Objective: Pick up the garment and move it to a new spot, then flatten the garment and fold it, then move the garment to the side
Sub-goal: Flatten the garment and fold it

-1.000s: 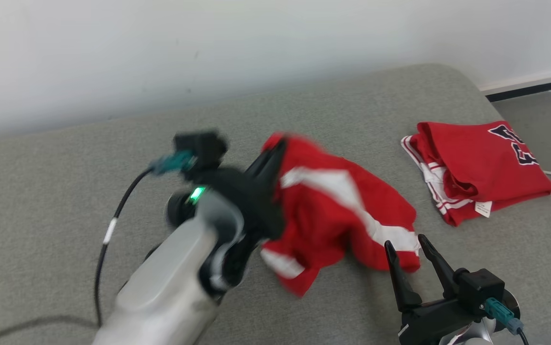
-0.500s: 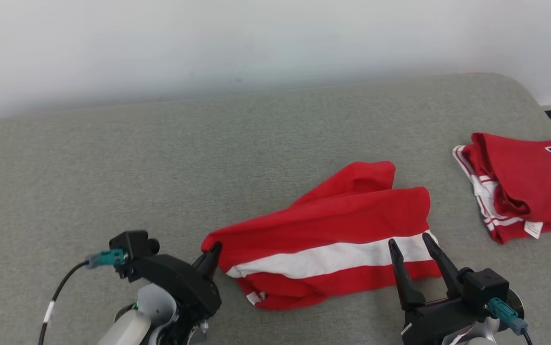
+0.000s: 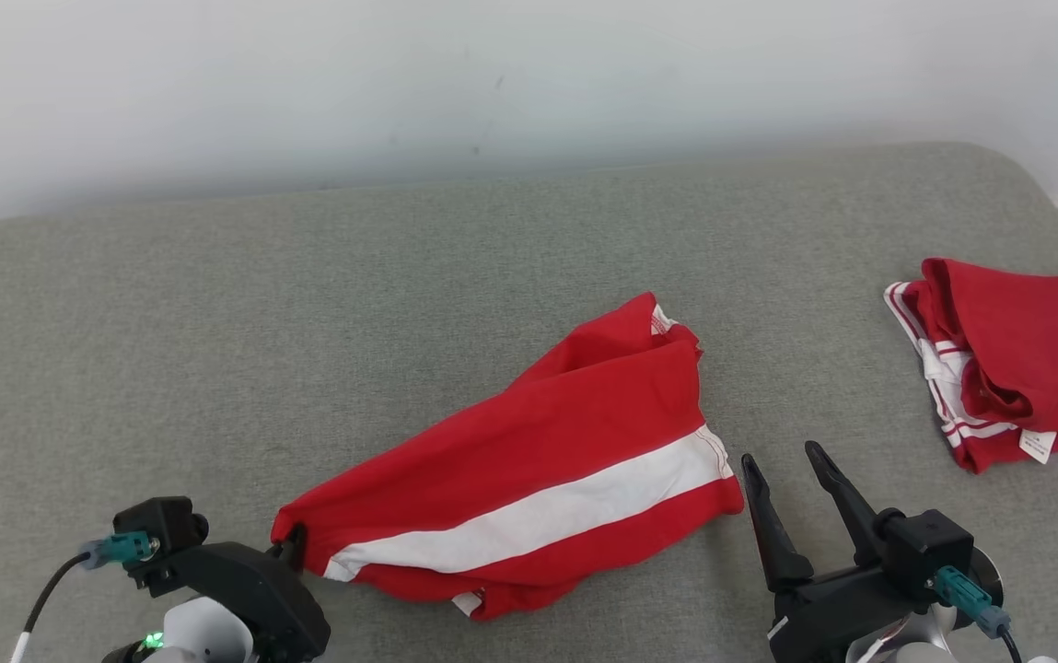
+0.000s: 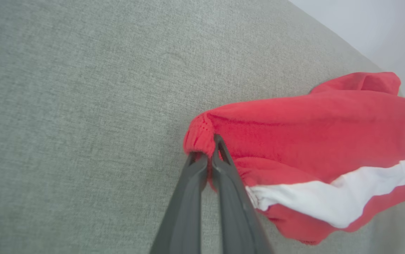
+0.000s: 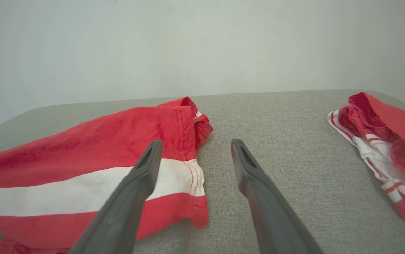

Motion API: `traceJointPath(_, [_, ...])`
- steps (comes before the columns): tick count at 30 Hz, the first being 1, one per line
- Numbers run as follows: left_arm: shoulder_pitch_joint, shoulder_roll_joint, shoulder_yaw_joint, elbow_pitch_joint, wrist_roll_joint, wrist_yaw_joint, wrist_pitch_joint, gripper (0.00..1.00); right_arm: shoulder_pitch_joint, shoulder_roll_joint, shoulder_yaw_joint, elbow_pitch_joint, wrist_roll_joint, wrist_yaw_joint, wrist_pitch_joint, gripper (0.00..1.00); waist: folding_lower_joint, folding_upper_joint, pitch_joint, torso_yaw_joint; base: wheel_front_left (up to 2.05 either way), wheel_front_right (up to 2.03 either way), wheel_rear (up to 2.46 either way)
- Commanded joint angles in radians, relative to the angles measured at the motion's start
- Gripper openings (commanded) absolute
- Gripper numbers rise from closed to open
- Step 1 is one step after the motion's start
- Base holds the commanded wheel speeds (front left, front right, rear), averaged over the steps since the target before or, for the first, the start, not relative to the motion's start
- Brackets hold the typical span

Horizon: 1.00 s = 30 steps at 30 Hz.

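Note:
A red garment with a broad white stripe lies stretched across the grey cushion, running from lower left up to the right. My left gripper is shut on its ribbed left corner; in the left wrist view the closed gripper pinches that red edge of the garment. At the lower right my right gripper stands open just right of the garment's hem, holding nothing. In the right wrist view the right gripper stands spread, its left finger over the garment's striped end.
A second red garment, folded, with white trim and dark lettering, lies at the cushion's right edge, also the folded pile in the right wrist view. The grey cushion ends at a pale wall behind. A black cable trails from my left wrist.
My left gripper has pulled the garment's corner down and to the left, drawing the bunched cloth out long and flat. The right gripper has stayed open in place; the head view has shifted.

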Motion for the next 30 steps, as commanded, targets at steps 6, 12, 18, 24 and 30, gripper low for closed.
traceJointPath(6, [-0.025, 0.0, -0.027, 0.028, 0.068, -0.016, -0.071, 1.0, 0.012, -0.012, -0.018, 0.002, 0.006, -0.003, -0.004, 1.0, 0.0, -0.0001, -0.006, -0.027, 0.0, 0.0, 0.0])
traceJointPath(12, [0.03, -0.011, -0.025, 0.0, 0.11, -0.033, -0.194, 1.0, 0.034, -0.013, -0.047, -0.002, 0.0, -0.003, -0.004, 1.0, 0.0, -0.0001, -0.027, -0.028, 0.0, 0.0, 0.0])
traceJointPath(18, [0.1, -0.003, -0.008, -0.028, 0.124, -0.05, -0.284, 1.0, 0.052, -0.013, -0.064, -0.002, -0.005, -0.003, -0.004, 1.0, 0.0, -0.0001, -0.05, -0.019, 0.0, 0.0, 0.0])
traceJointPath(24, [0.165, 0.009, 0.018, -0.054, 0.177, -0.069, -0.333, 1.0, 0.064, -0.018, -0.072, 0.001, -0.008, -0.003, -0.004, 1.0, 0.0, -0.0001, -0.086, -0.008, 0.0, 0.0, 0.0])
traceJointPath(30, [0.264, -0.063, 0.213, -0.132, 0.341, -0.125, -0.343, 1.0, 0.076, -0.019, -0.098, -0.013, -0.012, -0.003, -0.004, 1.0, 0.0, -0.0001, -0.118, -0.002, 0.0, 0.0, 0.0])
